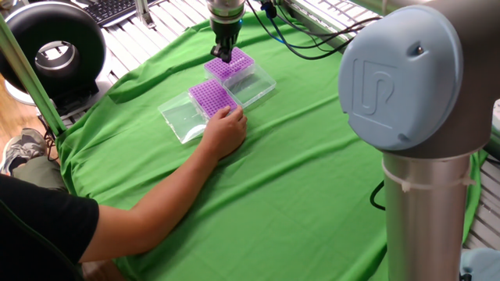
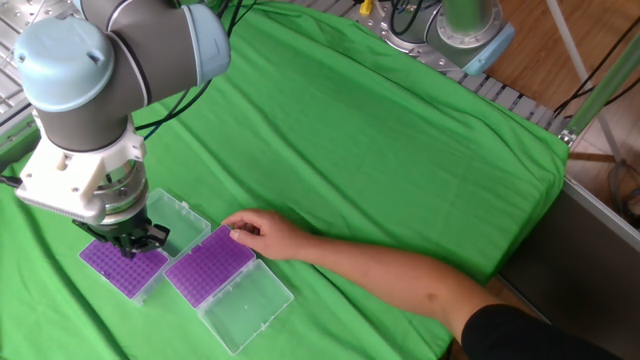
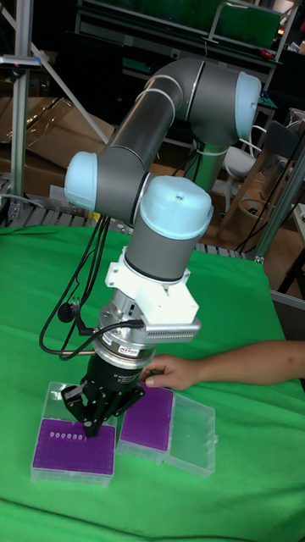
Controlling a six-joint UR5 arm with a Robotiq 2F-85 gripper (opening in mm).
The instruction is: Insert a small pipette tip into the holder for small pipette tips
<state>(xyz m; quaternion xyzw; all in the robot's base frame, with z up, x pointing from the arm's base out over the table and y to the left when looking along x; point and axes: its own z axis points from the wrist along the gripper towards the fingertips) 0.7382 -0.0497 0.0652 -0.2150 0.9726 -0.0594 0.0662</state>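
The holder for small pipette tips (image 1: 235, 66) (image 2: 112, 268) (image 3: 59, 459) is a purple rack in a clear box with its lid open. A short row of white tips (image 3: 66, 436) stands in it. My gripper (image 1: 222, 55) (image 2: 128, 243) (image 3: 88, 429) points straight down at the end of that row. Its fingers are pinched shut on a small pipette tip that is barely visible, just above the rack's surface. A second, similar purple rack (image 1: 211, 97) (image 2: 208, 265) (image 3: 146, 419) lies right beside the first.
A person's hand (image 1: 225, 129) (image 2: 255, 232) (image 3: 174, 371) rests on the second rack, with the arm stretched across the green cloth. Open clear lids (image 1: 181, 119) (image 2: 245, 305) lie flat beside the boxes. My own arm's grey column (image 1: 422, 195) stands at the right.
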